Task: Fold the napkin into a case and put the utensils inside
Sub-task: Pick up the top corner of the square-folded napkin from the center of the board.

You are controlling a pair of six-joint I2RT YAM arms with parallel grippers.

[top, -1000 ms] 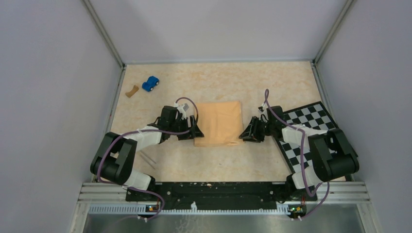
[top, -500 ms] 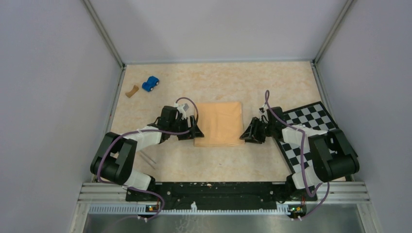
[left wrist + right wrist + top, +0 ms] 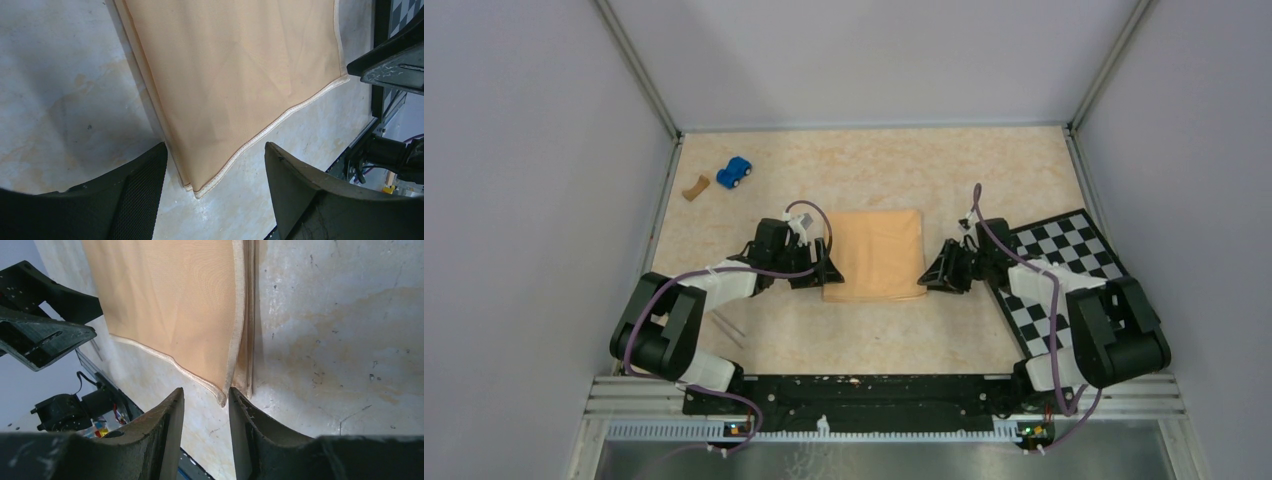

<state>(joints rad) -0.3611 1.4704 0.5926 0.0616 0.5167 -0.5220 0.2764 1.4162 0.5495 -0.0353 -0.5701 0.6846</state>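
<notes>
Slight shift of the right arm's elbow away from the soft tan-orange cloth napkin (image 3: 876, 255) since a second ago; next to no displacement of either gripper, none of the cloth.

One napkin only, lying flat on the marbled beige table (image 3: 874, 335) as a folded oblong, with stacked layers showing along its edges. Two grippers, one on either side of it.

- **Black two-finger left gripper (image 3: 826, 268):** at the napkin's near-left corner, jaws spread wide to either side of that corner, gripping nothing.
- **Black two-finger right gripper (image 3: 932, 278):** at the near-right corner, jaws narrowly apart. Hemmed tip of the top layer right at the gap, bare table visible between the fingers (image 3: 165, 420). No clamp on the cloth to be seen.

Two thin silvery metal utensils (image 3: 729, 327) made out to the near left of the napkin, past the left arm and partly hidden by it; no telling whether more lie there.

One black-and-white checkerboard (image 3: 1079, 245) right of the napkin, half covered by the right arm. One small blue toy car (image 3: 734, 172) and one small brown curved scrap (image 3: 694, 187) to the far left of the napkin, well apart from it.
</notes>
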